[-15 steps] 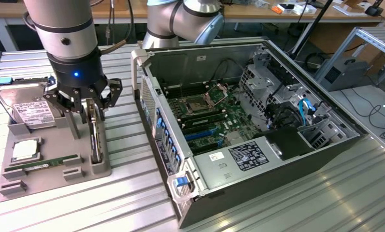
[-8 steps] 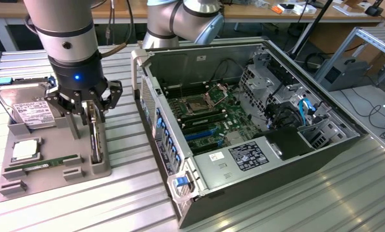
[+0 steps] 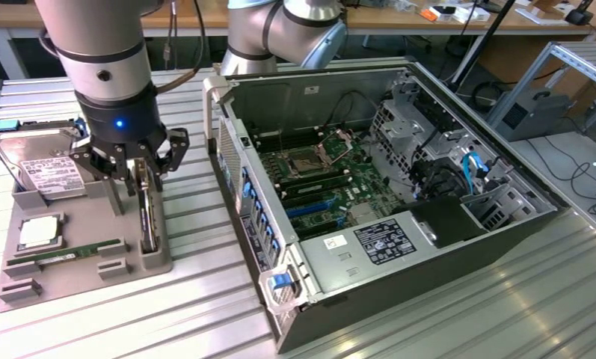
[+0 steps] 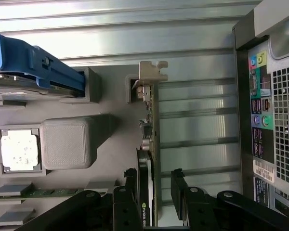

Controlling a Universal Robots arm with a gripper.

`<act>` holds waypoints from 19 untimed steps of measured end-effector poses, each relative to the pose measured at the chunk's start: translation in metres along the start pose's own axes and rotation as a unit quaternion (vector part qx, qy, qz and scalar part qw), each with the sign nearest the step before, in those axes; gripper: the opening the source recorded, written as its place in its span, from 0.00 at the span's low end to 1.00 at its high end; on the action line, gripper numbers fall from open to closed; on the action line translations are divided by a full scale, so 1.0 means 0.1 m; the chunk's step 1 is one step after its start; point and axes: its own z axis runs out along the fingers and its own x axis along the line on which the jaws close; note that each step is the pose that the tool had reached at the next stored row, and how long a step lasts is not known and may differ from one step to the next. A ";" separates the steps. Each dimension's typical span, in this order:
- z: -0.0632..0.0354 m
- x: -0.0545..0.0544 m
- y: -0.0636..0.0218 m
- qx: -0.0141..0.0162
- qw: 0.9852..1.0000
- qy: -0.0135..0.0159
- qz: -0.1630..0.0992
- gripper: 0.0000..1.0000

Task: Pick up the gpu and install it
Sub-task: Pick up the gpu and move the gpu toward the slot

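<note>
The gpu [image 3: 149, 218] stands on edge in a slot along the gray tray's [image 3: 78, 280] side nearest the computer case [image 3: 378, 299]. Its long axis runs down the tray, with the silver bracket [image 4: 153, 72] toward the hard drive [image 3: 43, 168] end. The tray sits on a ribbed metal table [image 3: 458, 307], with workbenches behind. The arm points straight down. The gripper [image 3: 143, 183] has its jaws part open, straddling the card with a gap showing.

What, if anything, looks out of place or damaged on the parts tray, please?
Nothing stands out. The gpu stands on edge in its slot of the grey tray, the open claw straddling it; hard drive, processor and memory stick sit in their holders.
</note>
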 end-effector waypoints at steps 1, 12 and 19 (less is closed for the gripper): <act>0.009 0.00 0.000 0.000 1.000 0.000 0.000 0.42; 0.105 0.01 -0.001 0.000 1.000 0.000 0.000 0.42; 0.174 0.02 -0.003 0.000 1.000 0.000 0.000 0.42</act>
